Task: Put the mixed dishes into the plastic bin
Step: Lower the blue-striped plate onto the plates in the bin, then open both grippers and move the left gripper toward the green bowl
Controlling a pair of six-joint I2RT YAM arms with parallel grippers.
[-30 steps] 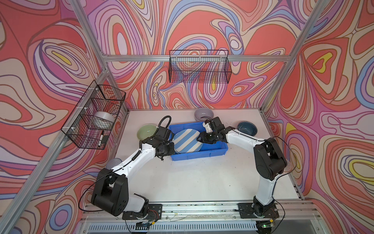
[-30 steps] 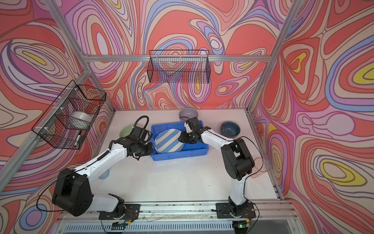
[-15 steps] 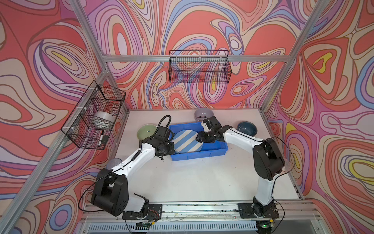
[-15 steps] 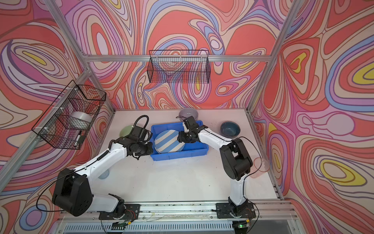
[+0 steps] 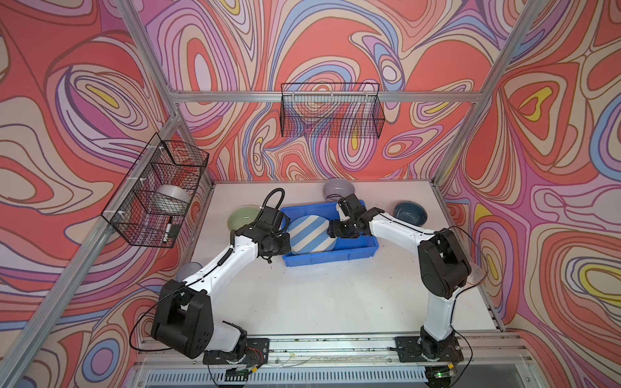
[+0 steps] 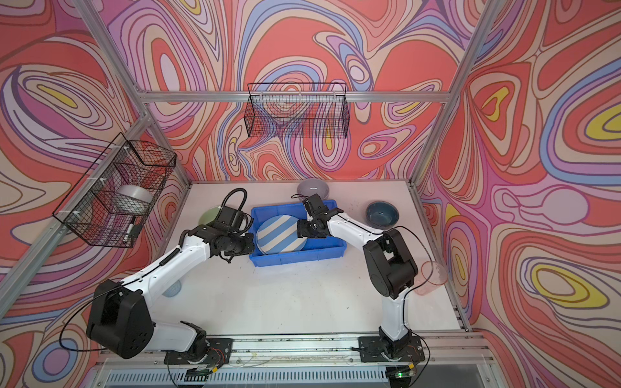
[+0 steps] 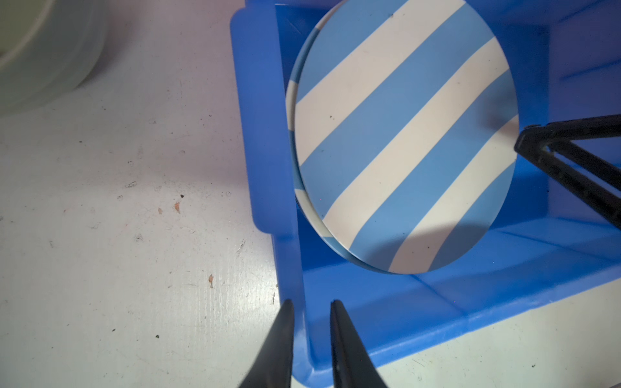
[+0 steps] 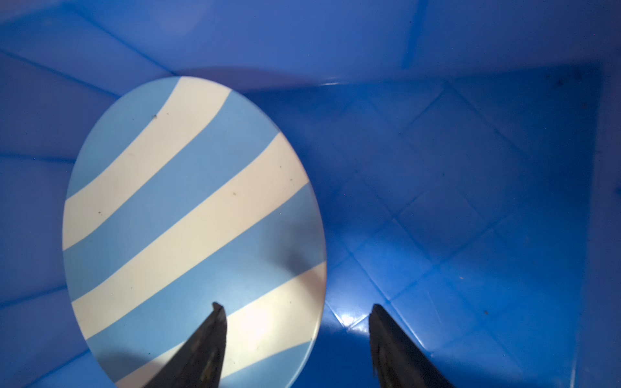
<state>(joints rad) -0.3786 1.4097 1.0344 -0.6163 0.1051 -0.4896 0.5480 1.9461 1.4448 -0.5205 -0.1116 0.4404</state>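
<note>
A blue-white striped plate lies tilted in the plastic bin, leaning toward its left wall. My left gripper is shut on the bin's left wall near the front corner. My right gripper hangs open inside the bin, one finger over the plate and one over the bare floor. On the table stand a pale green bowl, a lilac bowl and a teal bowl.
A blue tumbler stands by the left arm and a pink tumbler behind the right arm. A black wire basket hangs on the back wall. Another wire basket on the left wall holds a white roll.
My right gripper's jaws have spread wide at the plate's right edge and shifted slightly left. The left gripper, the bin and the plate have stayed put.
</note>
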